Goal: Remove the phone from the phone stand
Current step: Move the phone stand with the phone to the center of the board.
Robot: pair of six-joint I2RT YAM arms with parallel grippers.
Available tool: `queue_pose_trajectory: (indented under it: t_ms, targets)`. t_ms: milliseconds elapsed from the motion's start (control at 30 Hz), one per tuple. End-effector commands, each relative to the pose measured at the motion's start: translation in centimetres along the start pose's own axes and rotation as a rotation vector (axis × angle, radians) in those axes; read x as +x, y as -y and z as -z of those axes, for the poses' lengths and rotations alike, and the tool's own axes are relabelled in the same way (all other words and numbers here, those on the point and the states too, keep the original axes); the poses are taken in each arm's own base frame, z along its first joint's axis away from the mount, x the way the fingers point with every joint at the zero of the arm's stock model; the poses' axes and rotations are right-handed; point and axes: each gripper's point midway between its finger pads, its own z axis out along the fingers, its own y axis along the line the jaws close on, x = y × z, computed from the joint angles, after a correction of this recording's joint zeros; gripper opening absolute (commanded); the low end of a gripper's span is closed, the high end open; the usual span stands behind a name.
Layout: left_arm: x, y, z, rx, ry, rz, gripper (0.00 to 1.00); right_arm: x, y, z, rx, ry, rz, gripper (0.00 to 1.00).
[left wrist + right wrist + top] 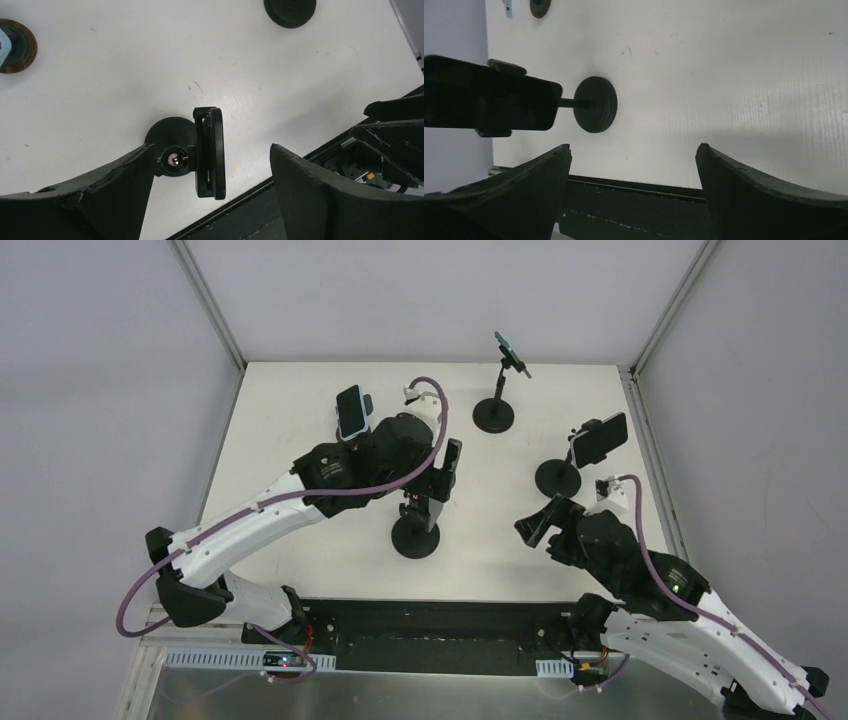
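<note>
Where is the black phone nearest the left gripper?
In the centre of the top view, the black phone is clipped on the frontmost stand, inside the open left gripper.

You can't see the stand under the blue-cased phone (351,411) — the left arm (330,475) covers it. In the left wrist view 2 bases are clipped: the brown-rimmed base (17,46) by the left edge, the black base (290,11) by the top. The right wrist view cuts the dark phone (489,97) off at its left edge.

Black phone (216,150) sits edge-on, clamped in the cradle of the black phone stand (170,134); both lie between the spread jaws of the left gripper (211,148), touching neither; the stand's round base rests below them.
</note>
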Motion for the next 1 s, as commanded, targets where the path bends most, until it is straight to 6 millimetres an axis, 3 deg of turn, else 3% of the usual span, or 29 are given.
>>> queue_pose_trajectory:
  t_ms: [0,200,300,500,700,833,967]
  targets:
    - [-4.3,-1.0,4.3,0.052,0.148,-0.030,0.87,-2.8,-1.6,2.1,-0.038,0.062,-0.025,0.99]
    - [-3.4,-4.7,6.0,0.100,0.172,0.034,0.89,-3.0,-5.4,2.0,-0.187,0.035,0.169,0.99]
    - [-1.1,-6.6,6.3,0.148,0.192,0.062,0.88,-2.4,-8.4,1.9,-0.309,-0.010,0.313,0.99]
    - [1.3,-9.0,7.3,0.144,0.289,0.005,0.84,-1.2,-15.2,2.3,-0.660,-0.009,0.599,0.99]
    - [3.1,-7.7,6.5,0.272,0.401,-0.178,0.89,-1.1,-18.4,1.5,-0.817,0.084,0.792,0.99]
    - [2.8,-7.4,6.5,0.311,0.556,-0.185,0.89,0.1,-19.4,0.1,-0.852,0.040,0.891,0.99]
    - [3.8,-7.4,5.7,0.320,0.548,-0.191,0.89,0.8,-19.8,-1.7,-0.859,0.024,0.940,0.99]
